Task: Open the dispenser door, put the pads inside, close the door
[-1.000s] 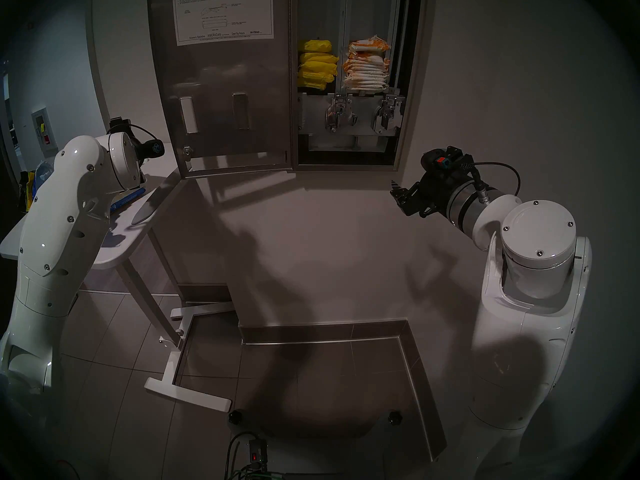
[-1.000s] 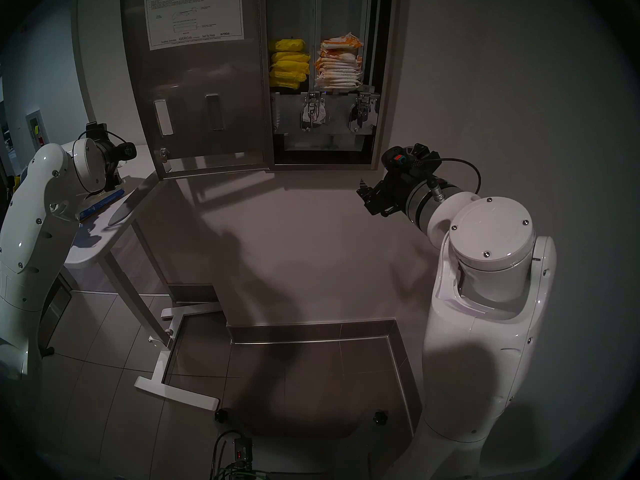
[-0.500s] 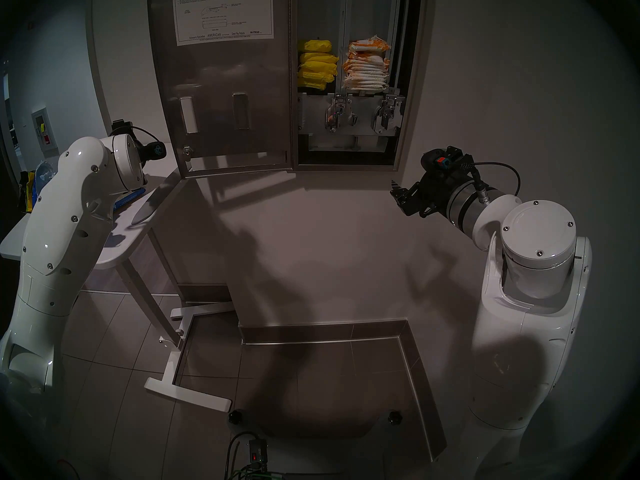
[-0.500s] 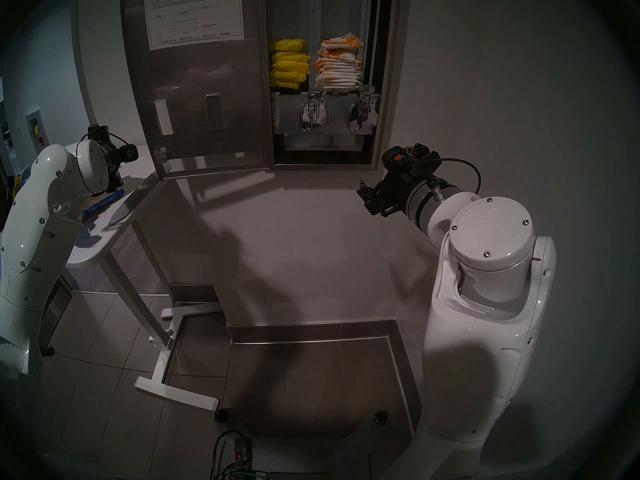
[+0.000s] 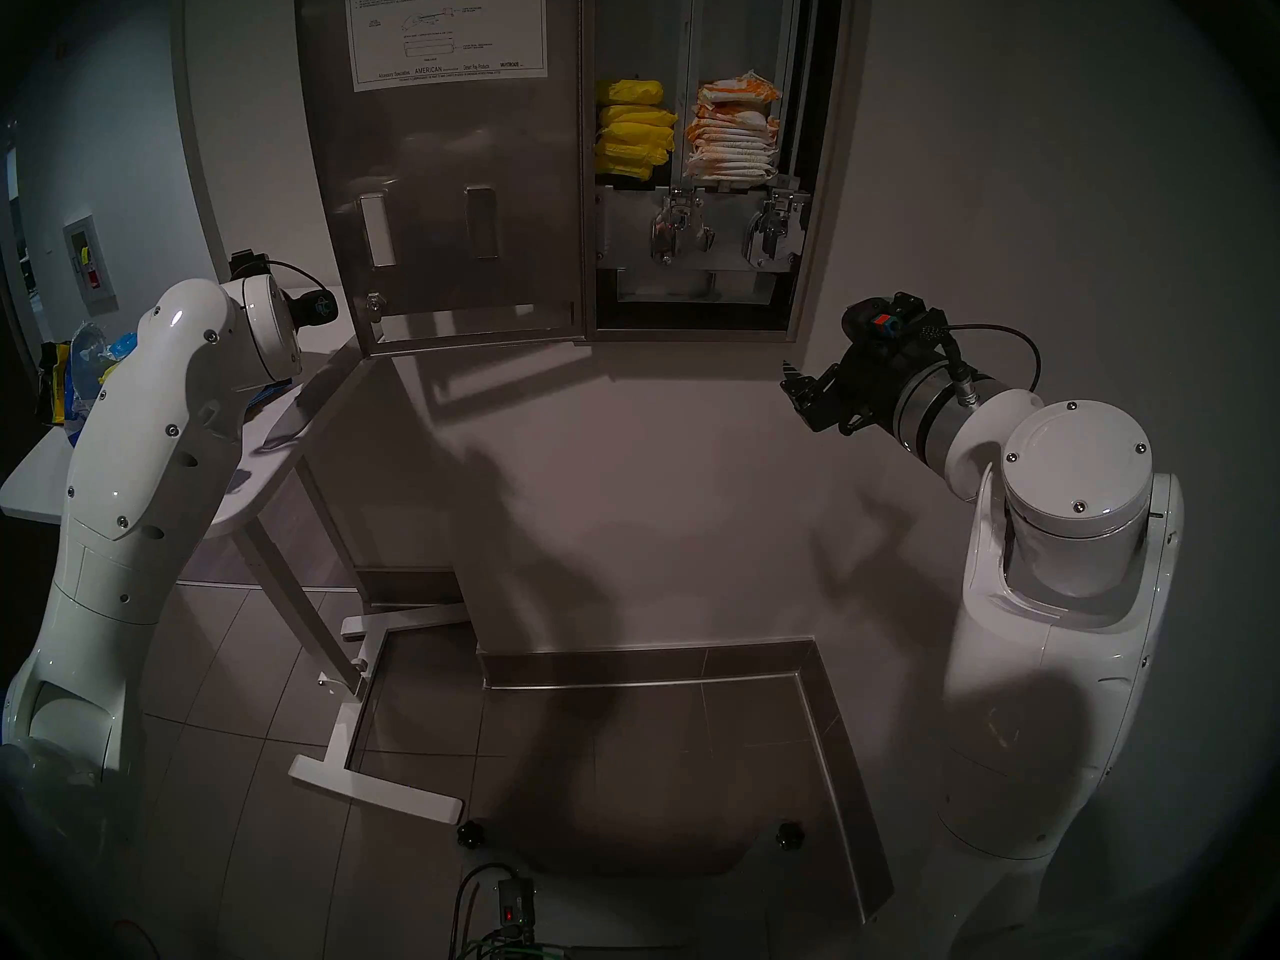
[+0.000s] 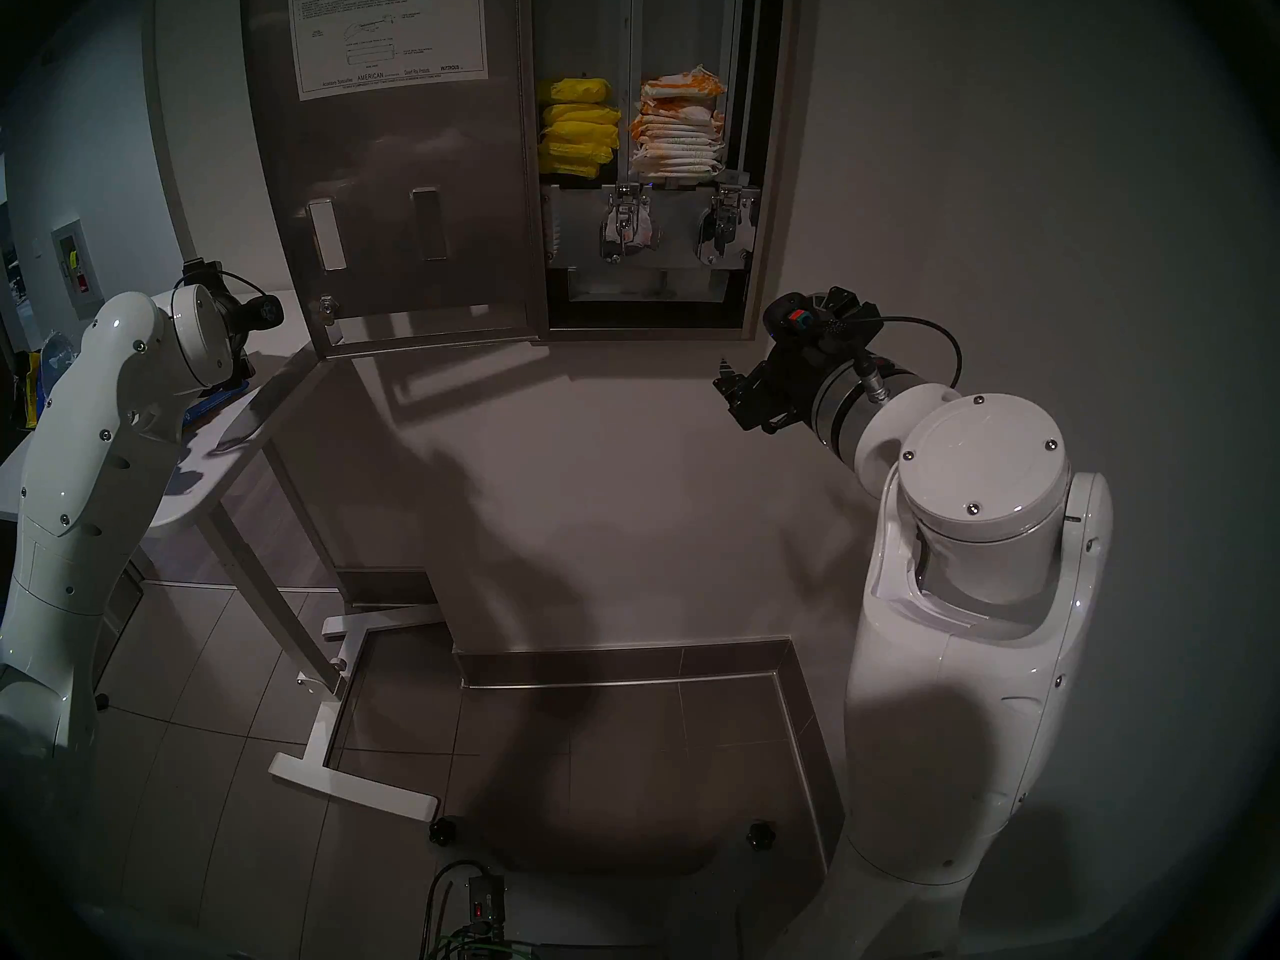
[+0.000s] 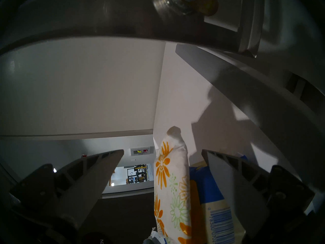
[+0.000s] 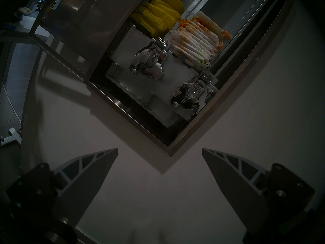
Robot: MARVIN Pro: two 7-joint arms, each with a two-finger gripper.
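Your left end effector (image 7: pixel 162 156) stood spread around the soft, light, daisy-printed white pad packet (image 7: pixel 171 185), ungripped; you needed a gentle mid-body pinch.

Dispenser door (image 5: pixel 443 196): swung open to the left of the cabinet (image 5: pixel 821 176), instruction sheet (image 5: pixel 447 27) high on its inner face, key lock (image 5: pixel 374 305) near its lower left corner.
Inside cabinet, left column: stack of wrapped packets (image 5: pixel 634 131). Right column: stack of pads (image 5: pixel 734 138). Two lever mechanisms (image 5: pixel 675 228) side by side below the stacks.
Bench (image 5: pixel 277 446): left of the door, below its lower edge.
On bench, under left gripper (image 7: pixel 162 151): one pad (image 7: pixel 172 189) between the fingers (image 7: pixel 105 169), printed bag (image 7: pixel 214 208) just beside it.
Right gripper (image 8: pixel 159 150): before the wall, below the cabinet's lower right corner.
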